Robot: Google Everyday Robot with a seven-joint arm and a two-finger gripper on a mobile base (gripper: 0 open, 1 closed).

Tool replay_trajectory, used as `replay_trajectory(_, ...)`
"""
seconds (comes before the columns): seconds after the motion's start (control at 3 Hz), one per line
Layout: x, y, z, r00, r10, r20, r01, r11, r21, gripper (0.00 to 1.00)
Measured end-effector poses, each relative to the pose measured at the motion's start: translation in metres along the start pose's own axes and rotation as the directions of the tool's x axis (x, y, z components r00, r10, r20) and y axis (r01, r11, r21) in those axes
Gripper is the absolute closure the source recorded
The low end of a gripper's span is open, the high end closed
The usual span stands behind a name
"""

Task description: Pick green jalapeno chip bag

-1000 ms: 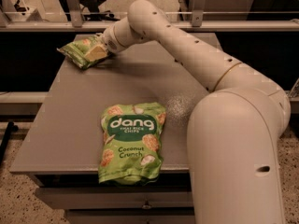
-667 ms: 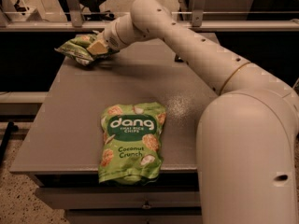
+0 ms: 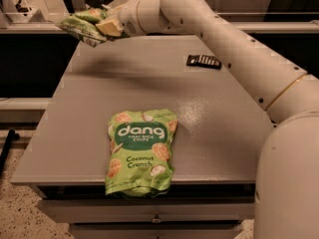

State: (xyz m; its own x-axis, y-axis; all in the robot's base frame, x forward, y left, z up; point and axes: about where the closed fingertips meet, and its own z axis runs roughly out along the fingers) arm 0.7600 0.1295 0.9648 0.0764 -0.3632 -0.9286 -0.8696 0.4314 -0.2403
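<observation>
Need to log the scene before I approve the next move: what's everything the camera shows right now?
green jalapeno chip bag: one, green with yellowish chip pictures, held in the air above the table's far left corner
dang Coconut Crunch bag: one, light green, lying flat at the table's front edge, near the middle
bar: one, black, flat on the far right of the table
table: one, grey, with drawer fronts below its front edge
gripper: one, pale, at upper left, shut on the green jalapeno chip bag
arm: one, white, reaching from the lower right across the table
</observation>
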Motion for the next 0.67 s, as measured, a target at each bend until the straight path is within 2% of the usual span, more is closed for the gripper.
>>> replay_trajectory(0.33, -0.0209, -0.0125, -0.0415, 0.998, -0.003, 0.061, -0.001, 0.9978, 0.067, 1.0)
replay_trajectory(0.67, -0.0194, -0.0153, -0.0456, 0.998, -0.001, 0.061, -0.004, 0.9973, 0.074, 1.0)
